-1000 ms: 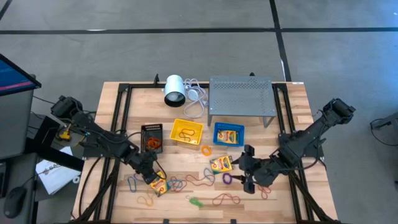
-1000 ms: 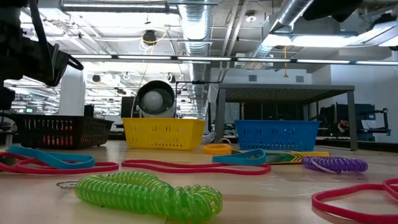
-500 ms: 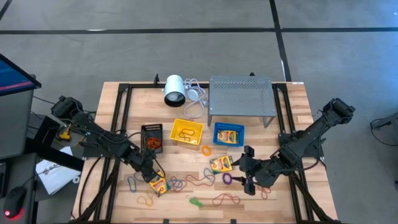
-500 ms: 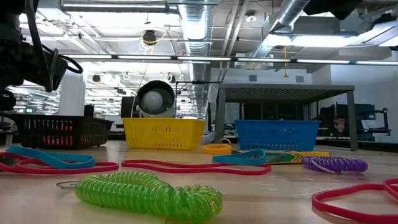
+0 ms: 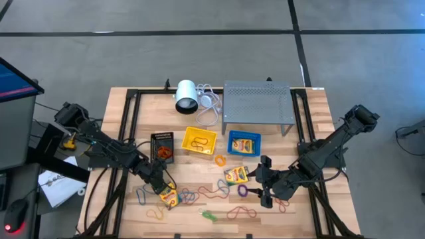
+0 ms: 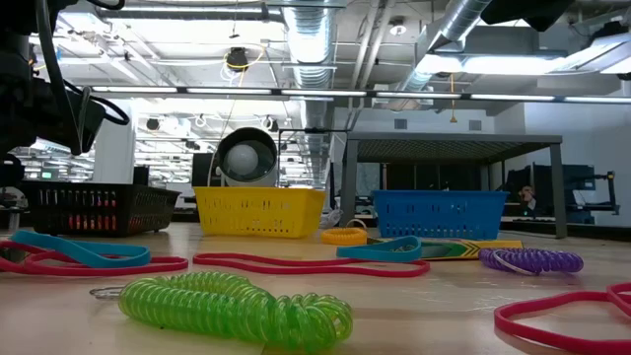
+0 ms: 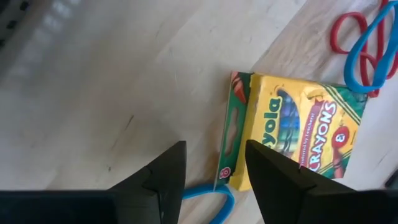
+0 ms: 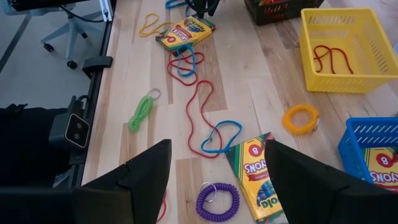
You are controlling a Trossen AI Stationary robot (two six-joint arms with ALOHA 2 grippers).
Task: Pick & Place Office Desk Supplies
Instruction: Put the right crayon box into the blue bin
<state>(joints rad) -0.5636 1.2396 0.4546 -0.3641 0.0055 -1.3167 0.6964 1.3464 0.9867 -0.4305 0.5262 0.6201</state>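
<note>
left gripper (image 7: 211, 165) fingers apart, straddling the short end of the crayon box (image 7: 292, 140) at near left; box runs lengthwise away from it. right gripper (image 5: 264, 180) open, waiting near right.

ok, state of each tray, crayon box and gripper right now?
left gripper: open, over a crayon box lying flat on the table
right gripper: open, holds nothing
second crayon box: flat on the table
black tray: holds orange bands
yellow tray: holds a red band
blue tray: holds a crayon box
</note>
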